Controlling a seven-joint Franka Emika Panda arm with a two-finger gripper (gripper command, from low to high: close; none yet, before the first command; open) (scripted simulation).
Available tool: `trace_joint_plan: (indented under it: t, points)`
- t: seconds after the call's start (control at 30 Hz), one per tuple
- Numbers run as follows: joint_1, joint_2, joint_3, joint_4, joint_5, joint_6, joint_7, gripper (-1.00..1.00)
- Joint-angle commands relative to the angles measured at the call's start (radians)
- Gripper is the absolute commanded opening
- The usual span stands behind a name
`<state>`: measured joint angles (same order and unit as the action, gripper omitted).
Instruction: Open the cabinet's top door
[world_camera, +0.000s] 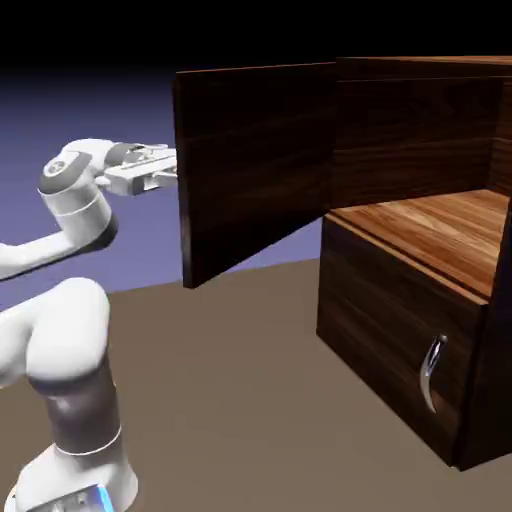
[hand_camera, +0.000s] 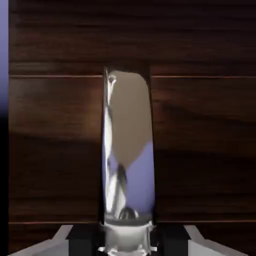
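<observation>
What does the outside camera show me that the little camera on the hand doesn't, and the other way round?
Only the exterior view shows the white arm, the whole cabinet with its top door swung wide open, the bare wooden shelf inside, and the lower panel's short handle.

Only the hand view shows the long silver handle close up, with the claw shut on it.

Both show the door's dark wood grain and the blue-violet backdrop.
</observation>
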<state>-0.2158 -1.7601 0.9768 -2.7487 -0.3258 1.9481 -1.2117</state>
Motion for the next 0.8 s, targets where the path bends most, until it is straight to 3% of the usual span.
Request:
trace_joint_plan:
  t: [0.0, 0.77]
  points:
    - [-0.013, 0.004, 0.018, 0.035, 0.012, -0.043, 0.0, -1.0]
    - [-0.515, 0.073, 0.162, 0.869, 0.098, -0.79, -0.064, -1.0]
